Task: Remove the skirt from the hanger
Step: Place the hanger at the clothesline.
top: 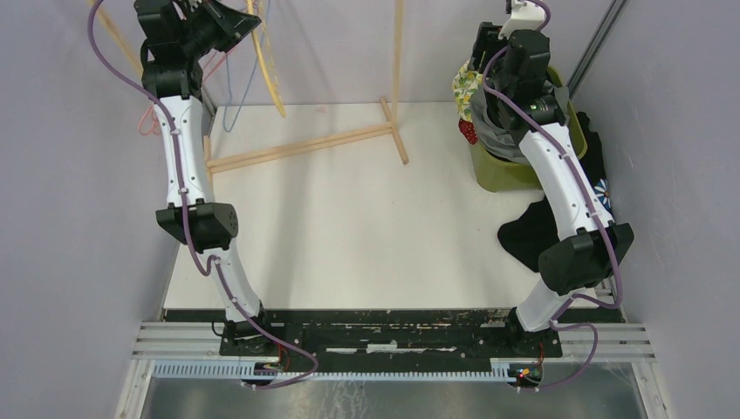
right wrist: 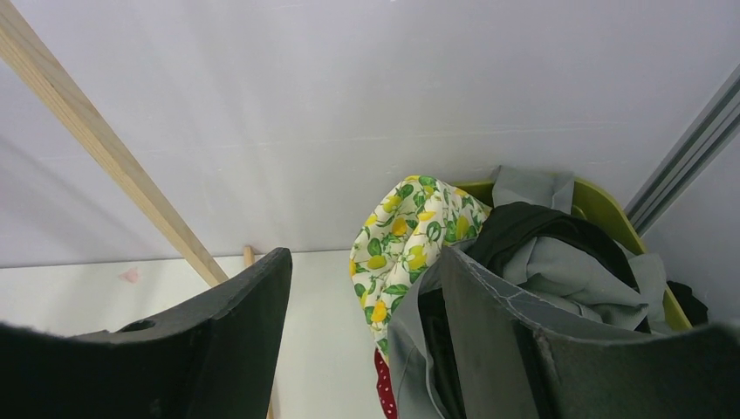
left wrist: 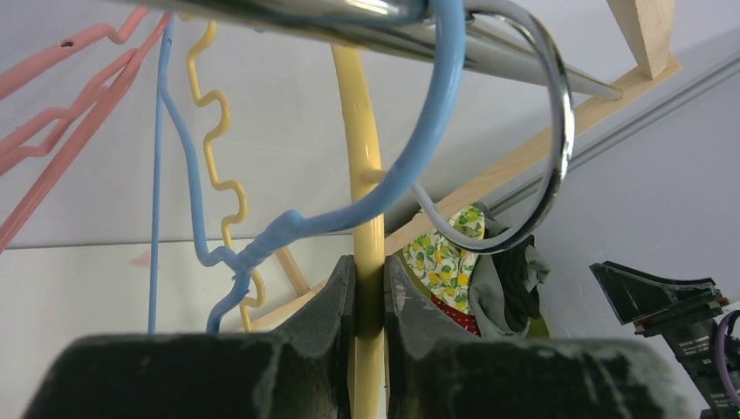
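While left jaws pinch yellow hanger (left wrist: pixel 365 175), rod (left wrist: pixel 288 22) hides its top.

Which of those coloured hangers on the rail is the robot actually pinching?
The yellow plastic hanger: the left gripper is shut on its straight stem. The blue plastic hanger and the pink plastic hanger hang beside it, ungripped.

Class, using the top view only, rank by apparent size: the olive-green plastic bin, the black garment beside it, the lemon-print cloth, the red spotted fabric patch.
1. Black garment and olive-green plastic bin: alike, both partly hidden by the right arm; unranked.
2. Lemon-print cloth.
3. Red spotted fabric patch.
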### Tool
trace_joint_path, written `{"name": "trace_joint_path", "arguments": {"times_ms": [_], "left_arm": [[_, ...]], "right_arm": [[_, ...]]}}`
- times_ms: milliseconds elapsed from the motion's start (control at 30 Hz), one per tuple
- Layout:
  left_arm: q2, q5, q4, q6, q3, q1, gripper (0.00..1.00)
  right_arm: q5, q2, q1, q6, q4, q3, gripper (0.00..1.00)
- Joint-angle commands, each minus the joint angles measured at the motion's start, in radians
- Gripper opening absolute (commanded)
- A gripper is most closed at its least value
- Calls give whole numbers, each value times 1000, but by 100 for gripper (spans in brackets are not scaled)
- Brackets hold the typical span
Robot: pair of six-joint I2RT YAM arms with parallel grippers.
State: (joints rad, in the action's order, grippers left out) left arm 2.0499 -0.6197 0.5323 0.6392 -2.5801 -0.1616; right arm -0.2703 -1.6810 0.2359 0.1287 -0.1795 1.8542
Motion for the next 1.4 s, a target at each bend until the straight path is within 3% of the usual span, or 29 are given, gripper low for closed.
{"name": "trace_joint_path", "arguments": {"times_ms": [0, 133, 333, 467, 633, 733, 833, 1167, 1367], "left_arm": [[3, -22, -72, 51, -23, 0, 3], [-26, -17, -5, 1, -14, -1, 3], [-36, -47, -94, 68, -25, -21, 8], [-37, -39, -101, 64, -32, -22, 16], [-62, -20, -109, 47, -28, -21, 19], [-72, -20, -119, 55, -31, -25, 14], [-76, -62, -122, 81, -33, -27, 3], [-51, -138, 25, 71, 7, -27, 3], [-49, -17, 119, -10, -22, -27, 3]], "right_arm": [[-14, 35, 5, -15, 55, 9, 69], [-14, 38, 5, -15, 56, 8, 69], [-15, 39, 10, -16, 57, 9, 69], [-24, 44, 13, -29, 58, 6, 69], [-25, 47, 15, -32, 63, -1, 68], [-24, 46, 14, -27, 62, 2, 68], [-24, 45, 17, -26, 63, 5, 68], [-27, 61, 23, -35, 64, 2, 68], [-38, 79, 29, -46, 72, -23, 68]]}}
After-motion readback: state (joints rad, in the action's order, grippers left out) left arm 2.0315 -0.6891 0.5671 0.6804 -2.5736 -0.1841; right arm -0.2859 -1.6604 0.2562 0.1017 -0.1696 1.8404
